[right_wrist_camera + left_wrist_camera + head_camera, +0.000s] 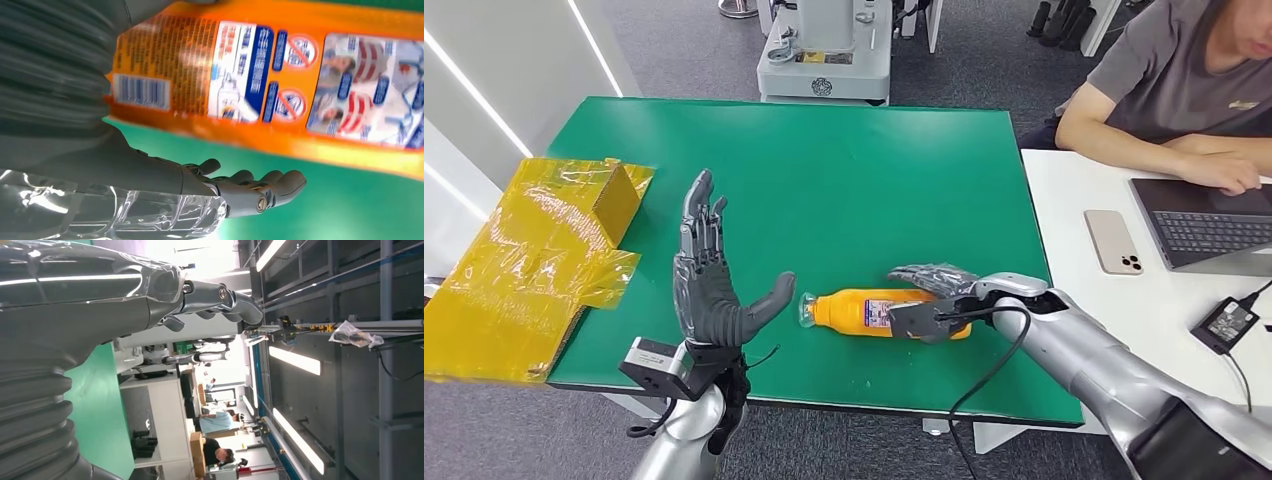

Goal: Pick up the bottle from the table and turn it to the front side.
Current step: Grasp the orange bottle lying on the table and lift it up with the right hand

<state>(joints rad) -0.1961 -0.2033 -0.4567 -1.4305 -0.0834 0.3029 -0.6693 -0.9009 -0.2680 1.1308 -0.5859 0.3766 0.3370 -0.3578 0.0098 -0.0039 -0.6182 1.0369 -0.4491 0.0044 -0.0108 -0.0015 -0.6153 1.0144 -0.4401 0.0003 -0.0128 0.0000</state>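
From above, the flat green table [844, 160] holds a lying orange plastic bottle [854, 308] under the right hand [934, 295], grip unclear, left hand [709, 290] spread wide, crinkly yellow wrapping [524, 260] aside; the right wrist view shows the bottle's label [280, 75] close.

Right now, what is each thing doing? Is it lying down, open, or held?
Bottle: lying on its side on the green table, barcode side showing.
Right hand: around the bottle's base.
Left hand: open, raised, fingers apart.
Phone: flat, face down.
Laptop: open.
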